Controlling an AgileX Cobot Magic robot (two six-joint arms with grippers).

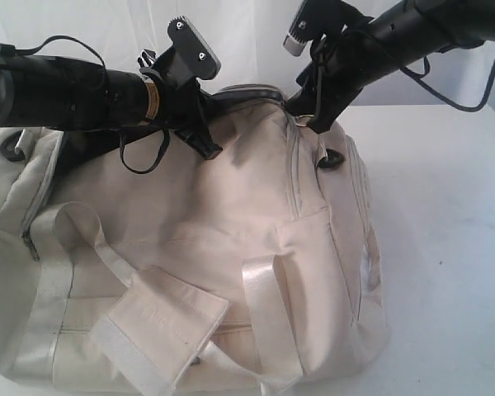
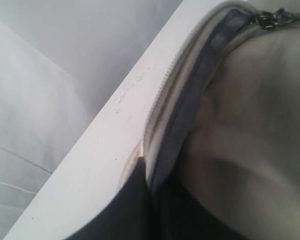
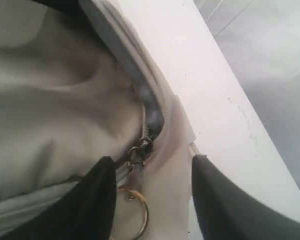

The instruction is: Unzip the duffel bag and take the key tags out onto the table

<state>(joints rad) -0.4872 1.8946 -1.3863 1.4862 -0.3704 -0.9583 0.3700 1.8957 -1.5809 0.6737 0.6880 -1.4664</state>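
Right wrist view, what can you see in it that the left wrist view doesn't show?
Only the right wrist view clearly shows a gold ring hanging below the zipper pull, with the right fingers spread open on either side of it. Only the left wrist view shows the left fingers closed at the edge of the open zipper. Both show the cream duffel bag, its grey lining, the zipper pull and the white table.

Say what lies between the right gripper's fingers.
The zipper pull of the duffel bag, with its gold ring; the right wrist view shows it.
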